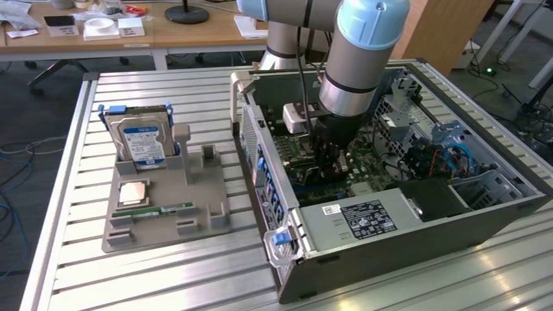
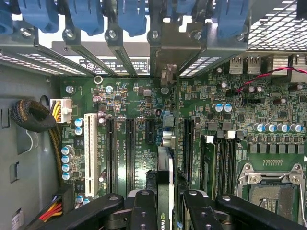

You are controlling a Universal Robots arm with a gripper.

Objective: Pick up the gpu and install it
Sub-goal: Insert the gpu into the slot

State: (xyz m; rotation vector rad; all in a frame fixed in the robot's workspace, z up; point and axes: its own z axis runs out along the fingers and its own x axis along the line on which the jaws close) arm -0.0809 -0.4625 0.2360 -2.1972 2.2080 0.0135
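Note:
The gpu (image 2: 164, 167) shows edge-on in the wrist view as a thin card with a green logo near my fingers, its metal end bracket reaching the case's rear slot openings. My gripper (image 2: 165, 213) is shut on it, with black fingers (image 2: 144, 211) on either side of the card. The card sits over the green motherboard (image 2: 129, 96), in line between two long black expansion slots (image 2: 130, 148). In the exterior view my gripper (image 1: 333, 170) is lowered inside the open computer case (image 1: 415, 240), close above the board.
A grey holder (image 1: 164, 214) on the slatted table carries a hard drive (image 1: 142, 142), a processor (image 1: 132, 192) and a memory stick (image 1: 155, 211). Inside the case are the power supply (image 1: 363, 217), blue slot latches (image 2: 81, 14) and a cable bundle (image 2: 29, 117).

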